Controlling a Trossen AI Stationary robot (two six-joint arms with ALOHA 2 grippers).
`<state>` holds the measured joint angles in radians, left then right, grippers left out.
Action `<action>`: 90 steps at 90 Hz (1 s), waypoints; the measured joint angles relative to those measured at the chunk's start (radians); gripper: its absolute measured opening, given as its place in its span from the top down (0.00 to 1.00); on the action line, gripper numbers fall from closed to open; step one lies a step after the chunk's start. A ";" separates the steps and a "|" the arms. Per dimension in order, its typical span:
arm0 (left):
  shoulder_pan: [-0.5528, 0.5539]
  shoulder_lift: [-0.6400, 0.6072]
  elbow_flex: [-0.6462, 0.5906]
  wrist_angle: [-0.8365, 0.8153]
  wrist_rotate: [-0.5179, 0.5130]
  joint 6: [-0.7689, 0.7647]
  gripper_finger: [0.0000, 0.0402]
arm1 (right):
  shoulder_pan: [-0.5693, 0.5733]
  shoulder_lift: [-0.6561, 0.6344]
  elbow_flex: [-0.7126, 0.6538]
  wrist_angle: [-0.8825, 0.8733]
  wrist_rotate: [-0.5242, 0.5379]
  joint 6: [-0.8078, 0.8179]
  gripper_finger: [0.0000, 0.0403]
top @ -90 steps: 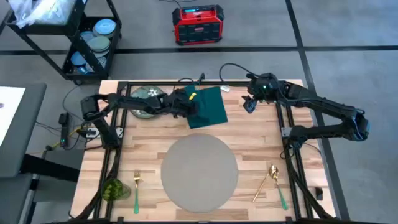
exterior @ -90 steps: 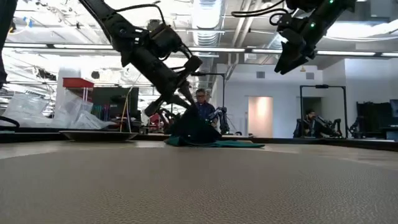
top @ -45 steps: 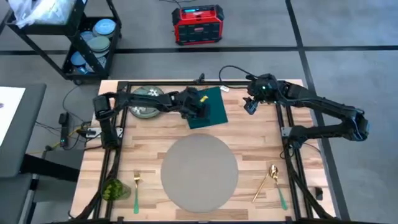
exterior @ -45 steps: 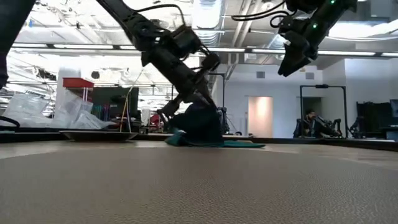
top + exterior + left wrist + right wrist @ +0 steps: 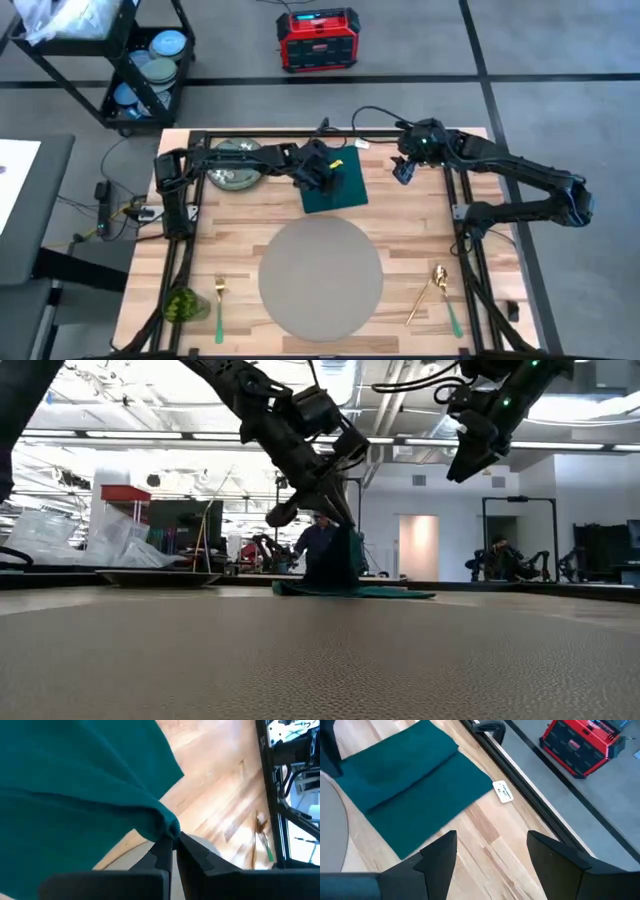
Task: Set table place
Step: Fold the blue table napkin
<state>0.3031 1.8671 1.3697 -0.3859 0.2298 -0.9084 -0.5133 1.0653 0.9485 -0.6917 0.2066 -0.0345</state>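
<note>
1. At the far side of the worktop (image 5: 250,215), the left gripper (image 5: 322,178) pinches a fold of the teal napkin (image 5: 340,187), jaws pressed together on the cloth.
2. Over the last second the napkin has stayed about as wide as it was.
3. Round grey placemat (image 5: 320,277) sits bare in the near middle; napkin is not beside it yet.
4. Right gripper (image 5: 403,168) hovers near the far right corner, jaws spread.

Grey floor (image 5: 560,60), black wire cart (image 5: 140,60)

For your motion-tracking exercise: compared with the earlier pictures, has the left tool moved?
Yes. In the high view the left tool, shut on the teal napkin, has travelled away from the floral plate, toward the right tool's side.
</note>
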 joint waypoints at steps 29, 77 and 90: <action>-0.003 0.000 -0.001 -0.079 -0.005 0.029 1.00 | 0.000 0.000 0.000 -0.033 0.000 0.007 0.43; -0.035 0.000 -0.002 -0.235 0.009 0.053 1.00 | 0.000 0.000 0.000 -0.034 0.000 -0.024 0.43; -0.034 0.000 -0.002 -0.248 0.015 0.065 1.00 | 0.000 0.000 0.000 -0.034 0.000 -0.027 0.43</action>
<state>0.2687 1.8671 1.3678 -0.6336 0.2453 -0.8435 -0.5133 1.0653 0.9485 -0.7257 0.2066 -0.0612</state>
